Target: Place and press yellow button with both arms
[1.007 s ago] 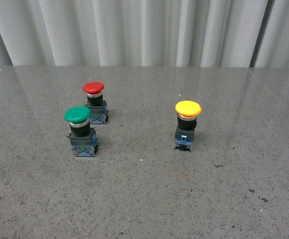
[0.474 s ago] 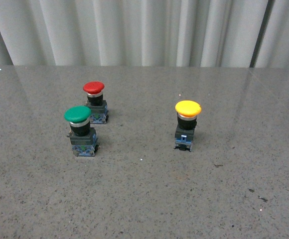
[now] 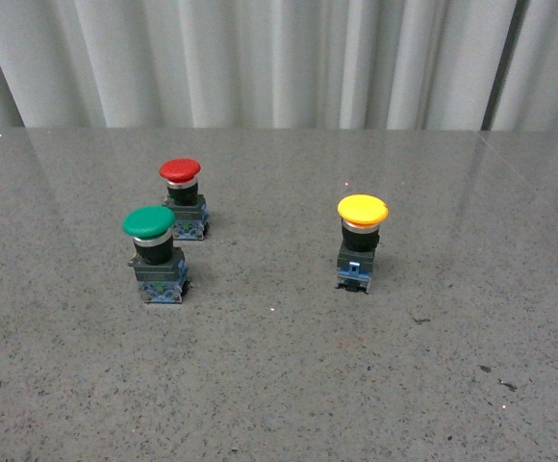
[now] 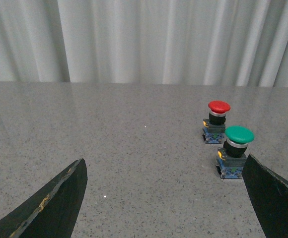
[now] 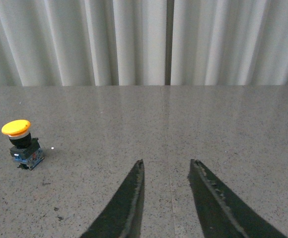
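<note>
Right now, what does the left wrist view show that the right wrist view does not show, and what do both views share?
Only the left wrist view shows the red-capped push-button and the green-capped push-button standing upright close together, seen between the widely spread black fingers of the left gripper. Only the right wrist view shows the yellow mushroom-capped push-button, standing alone and off to one side of the right gripper, whose fingers are less far apart. Both views share the grey speckled table and the white pleated curtain behind it.
</note>
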You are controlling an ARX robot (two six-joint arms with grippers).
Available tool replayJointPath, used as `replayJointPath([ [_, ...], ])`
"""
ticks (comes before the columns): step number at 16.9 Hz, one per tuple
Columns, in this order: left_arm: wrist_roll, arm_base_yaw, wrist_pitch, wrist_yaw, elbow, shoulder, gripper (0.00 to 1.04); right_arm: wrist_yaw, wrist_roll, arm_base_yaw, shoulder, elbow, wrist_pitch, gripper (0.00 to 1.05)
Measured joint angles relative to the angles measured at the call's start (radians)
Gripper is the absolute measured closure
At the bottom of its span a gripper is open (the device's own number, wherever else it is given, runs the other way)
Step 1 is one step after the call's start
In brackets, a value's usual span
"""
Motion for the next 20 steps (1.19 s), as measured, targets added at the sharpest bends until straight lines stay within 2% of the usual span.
replayJointPath([
  [1, 0.000, 0.000, 0.000, 0.000, 0.000, 0.000, 0.07, 0.000, 0.000, 0.000, 0.000, 0.000, 0.000, 0.58],
  [2, 0.000, 0.000, 0.000, 0.000, 0.000, 0.000, 0.07, 0.000, 0.000, 0.000, 0.000, 0.000, 0.000, 0.43],
  [8, 0.000, 0.000, 0.000, 0.000, 0.000, 0.000, 0.07, 0.000, 0.000, 0.000, 0.000, 0.000, 0.000, 0.12],
  [9, 0.000, 0.000, 0.000, 0.000, 0.000, 0.000, 0.07, 0.000, 0.001, 0.000, 0.000, 0.000, 0.000, 0.05],
  [11, 0.000, 0.000, 0.000, 0.000, 0.000, 0.000, 0.07, 0.000, 0.000, 0.000, 0.000, 0.000, 0.000, 0.07],
  [20, 0.000, 0.000, 0.000, 0.000, 0.000, 0.000, 0.07, 0.000, 0.000, 0.000, 0.000, 0.000, 0.000, 0.07],
])
